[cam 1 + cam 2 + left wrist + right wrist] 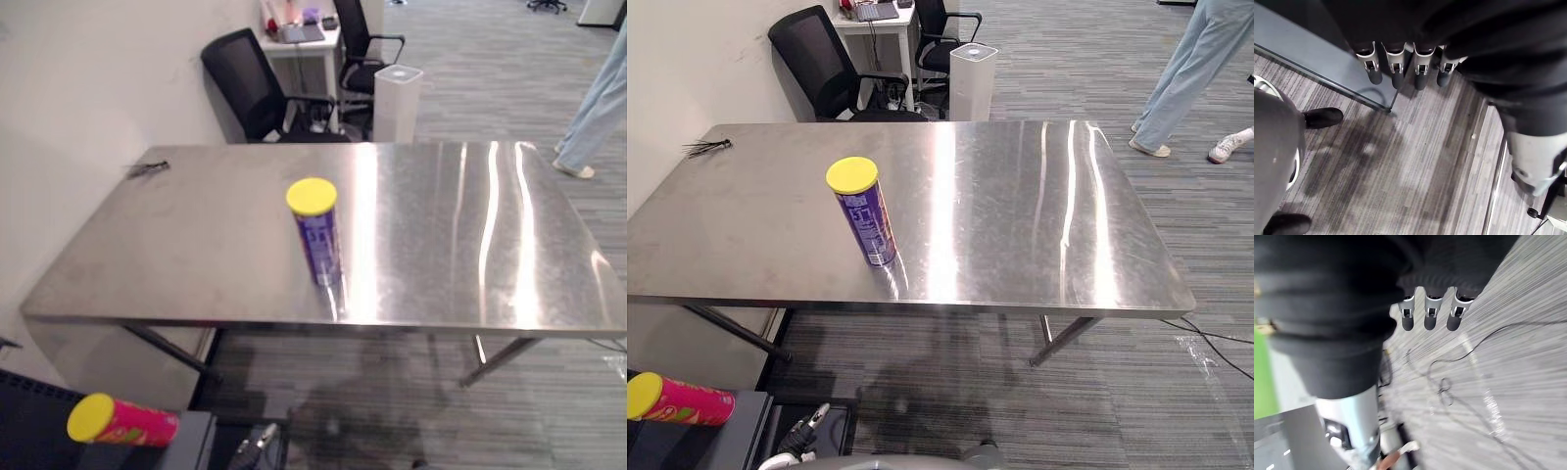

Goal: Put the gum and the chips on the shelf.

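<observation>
A bare stainless-steel table (1019, 215) fills the middle of the frame, on grey striped carpet (1019, 392) beside a white wall (98, 78). Left of centre on it, a purple canister (867, 220) with a yellow lid stands upright; its label print is too small to read. At lower left, a red canister (127, 423) with a yellow lid stands upright on a dark grey shelf top (196, 436). A small black bundle (707, 148) sits at the table's upper left corner. Beyond are a black office chair (818, 59), a white tower unit (972, 78) and, upper right, a person's legs (1181, 78). The left hand (1396, 68) and right hand (1430, 316) hang over the carpet, fingers straight and empty.

Purple canister (317, 235) with yellow lid, upright at frame centre on steel table (196, 245), pink yellow-lidded canister (122, 422) upright, lower left corner
</observation>
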You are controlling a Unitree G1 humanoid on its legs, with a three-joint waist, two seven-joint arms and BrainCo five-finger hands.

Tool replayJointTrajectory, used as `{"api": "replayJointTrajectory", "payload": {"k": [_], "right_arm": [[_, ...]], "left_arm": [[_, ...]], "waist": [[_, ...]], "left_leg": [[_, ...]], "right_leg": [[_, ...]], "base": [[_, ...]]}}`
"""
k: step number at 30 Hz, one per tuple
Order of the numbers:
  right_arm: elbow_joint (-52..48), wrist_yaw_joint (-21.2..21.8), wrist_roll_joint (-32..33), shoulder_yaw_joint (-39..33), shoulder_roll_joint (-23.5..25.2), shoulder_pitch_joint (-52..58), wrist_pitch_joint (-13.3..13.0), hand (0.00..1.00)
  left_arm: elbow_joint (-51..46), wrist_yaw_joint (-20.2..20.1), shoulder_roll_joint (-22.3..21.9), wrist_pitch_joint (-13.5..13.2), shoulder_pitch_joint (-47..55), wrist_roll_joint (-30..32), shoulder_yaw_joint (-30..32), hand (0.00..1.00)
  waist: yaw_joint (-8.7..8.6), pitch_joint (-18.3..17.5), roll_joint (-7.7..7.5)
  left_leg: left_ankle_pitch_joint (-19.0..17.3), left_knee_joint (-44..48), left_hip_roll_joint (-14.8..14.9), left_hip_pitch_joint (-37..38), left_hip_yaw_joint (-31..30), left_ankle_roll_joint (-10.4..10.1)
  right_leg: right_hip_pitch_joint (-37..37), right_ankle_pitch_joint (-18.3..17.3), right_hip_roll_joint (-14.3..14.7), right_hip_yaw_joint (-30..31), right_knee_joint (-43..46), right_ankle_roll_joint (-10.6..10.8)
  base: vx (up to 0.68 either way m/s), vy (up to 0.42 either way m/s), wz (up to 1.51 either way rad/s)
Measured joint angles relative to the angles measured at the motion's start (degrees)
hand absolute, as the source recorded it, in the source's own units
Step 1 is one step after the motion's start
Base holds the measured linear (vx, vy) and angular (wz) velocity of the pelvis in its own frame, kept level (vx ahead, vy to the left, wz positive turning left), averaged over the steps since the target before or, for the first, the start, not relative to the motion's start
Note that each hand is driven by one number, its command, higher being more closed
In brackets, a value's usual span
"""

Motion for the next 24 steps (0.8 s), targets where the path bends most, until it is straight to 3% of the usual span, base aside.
{"api": "replayJointTrajectory", "payload": {"k": [1,3,5,8,10,13,17,24], "right_arm": [[-4.64,-0.84,0.0,2.74,0.15,-0.39,-0.03,0.0],[-21.3,-5.33,-9.42,11.46,0.04,-0.55,-1.04,0.0],[-27.07,-7.52,-16.46,14.66,-0.3,-1.44,-2.91,0.0],[-31.99,-8.73,-23.03,21.87,-0.14,-2.52,-3.25,0.0],[-38.03,-6.85,-27.13,28.54,-0.12,-2.62,-3.28,0.0],[-45.32,-0.8,-31.01,38.89,-0.12,-2.85,-5.38,0.0],[-46.78,7.7,-30.7,50.4,-0.08,-2.82,-6.62,0.0],[-46.33,15.4,-25.11,62.49,0.12,-3.1,-6.78,0.0]], "left_arm": [[0.01,0.0,-0.04,0.02,0.32,0.0,-0.03,0.0],[-0.43,0.12,-0.3,0.11,1.29,0.06,-0.07,0.0],[-0.54,0.16,-0.31,0.62,1.67,0.12,-0.28,0.0],[-1.01,-0.05,0.11,1.0,2.21,1.98,-2.4,0.0],[-1.06,-0.2,0.1,1.08,2.17,2.97,-2.67,0.0],[-2.04,-0.92,0.19,1.08,2.22,4.7,-4.29,0.0],[-2.89,-2.37,0.39,1.02,1.8,6.24,-5.81,0.0],[-3.58,-2.67,0.43,0.61,1.57,6.17,-6.9,0.0]], "waist": [[-0.2,-0.1,0.08],[-0.19,-0.9,0.07],[-0.05,-1.52,-0.62],[0.02,-3.31,-1.2],[0.03,-3.46,-1.09],[0.62,-3.57,-1.02],[2.83,-3.62,-1.06],[4.58,-3.44,-1.15]], "left_leg": [[-0.01,-0.04,0.14,-0.14,0.13,-0.13],[0.32,-0.07,0.38,-0.99,0.81,-0.15],[0.91,-0.08,0.39,-1.14,0.55,0.16],[1.37,-0.08,0.51,-1.78,-0.4,0.18],[1.44,-0.09,0.49,-1.85,-0.45,0.27],[1.93,-0.09,0.49,-2.25,-1.28,0.63],[2.89,-0.11,0.08,-2.99,-3.31,1.01],[3.45,-0.11,-0.23,-3.8,-5.45,0.97]], "right_leg": [[-0.32,-0.01,0.04,0.22,0.18,0.0],[-1.83,0.04,0.08,0.7,0.09,0.12],[-1.91,0.07,0.3,0.56,0.11,0.12],[-2.0,0.32,0.48,0.02,0.02,0.07],[-2.0,0.66,0.4,0.02,-0.16,0.07],[-1.82,1.13,0.31,-0.6,-0.42,0.07],[-0.84,1.75,-0.02,-2.92,-1.4,0.08],[0.1,1.54,-0.49,-5.66,-2.34,-0.32]], "base": [[-0.06,-0.031,-0.15],[-0.06,-0.031,-0.14],[0.0,-0.015,0.04],[0.0,-0.028,0.11],[0.0,-0.006,0.02],[-0.03,-0.004,0.14],[-0.05,0.001,0.22],[-0.05,0.008,0.2]]}}
